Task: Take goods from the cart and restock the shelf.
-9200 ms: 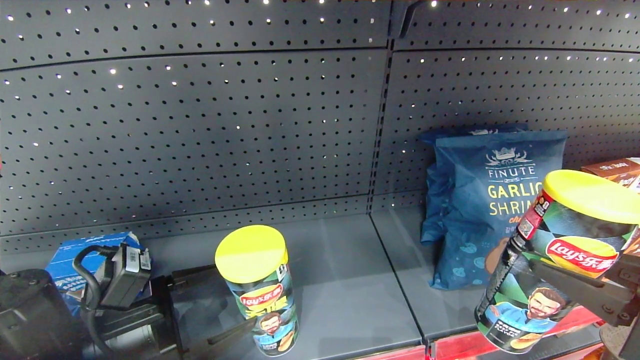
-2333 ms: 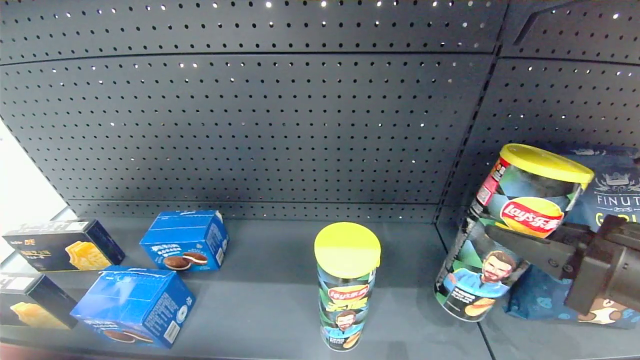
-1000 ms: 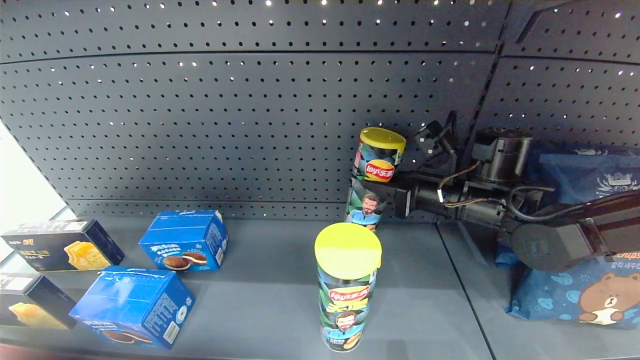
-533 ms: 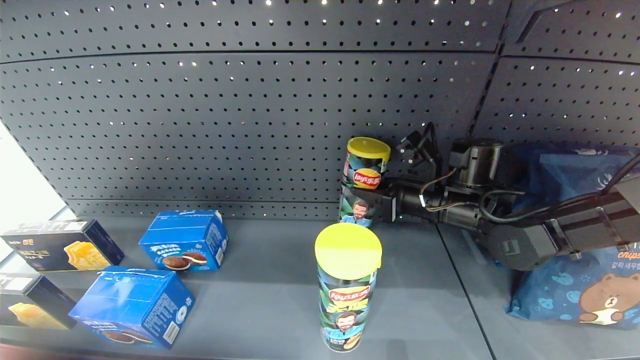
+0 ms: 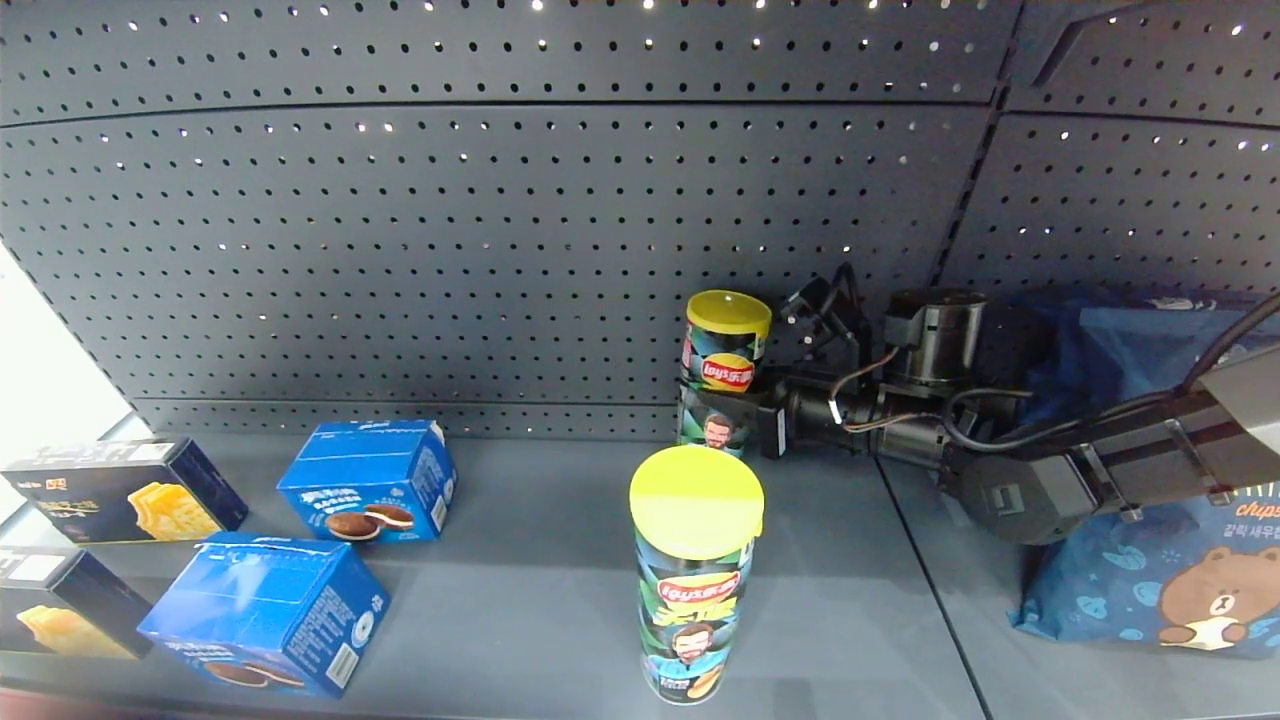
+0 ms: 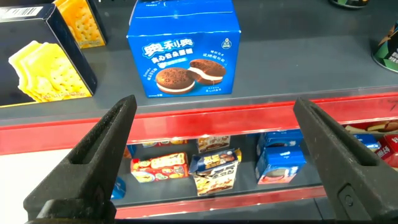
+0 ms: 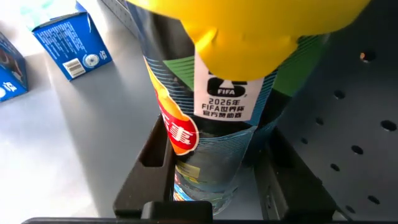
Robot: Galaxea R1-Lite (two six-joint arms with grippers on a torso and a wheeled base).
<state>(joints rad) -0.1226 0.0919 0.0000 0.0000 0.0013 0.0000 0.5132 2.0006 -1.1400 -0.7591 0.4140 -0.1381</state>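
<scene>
While the right gripper (image 5: 735,418) reaches in from the right side of the shelf (image 5: 520,560), its 2 fingers close on the lower body of the rear chip can (image 5: 727,372), 1 on each side. The can is upright with its yellow lid on top, close to the perforated back panel (image 5: 450,250). Its base is hidden behind the front chip can (image 5: 697,590), so contact with the shelf cannot be confirmed. The front chip can stands upright near the shelf's front edge, directly ahead of the rear one and apart from it.

The left gripper (image 6: 217,155) is below and in front of the shelf's red edge strip (image 6: 199,115). Its jaws are spread wide and hold nothing.

Other stock noted:
- 2 blue cookie boxes on the left part of the shelf: the rear cookie box (image 5: 370,482) and the front cookie box (image 5: 265,625), near each other but not touching.
- 2 dark cracker boxes at the far left: the rear cracker box (image 5: 125,490) and the front cracker box (image 5: 60,600).
- 2 blue snack bags (image 5: 1160,580) on the right section, one behind the other, partly behind the right arm.
- Assorted packets (image 6: 211,165) on a lower shelf level, seen in the left wrist view.
</scene>
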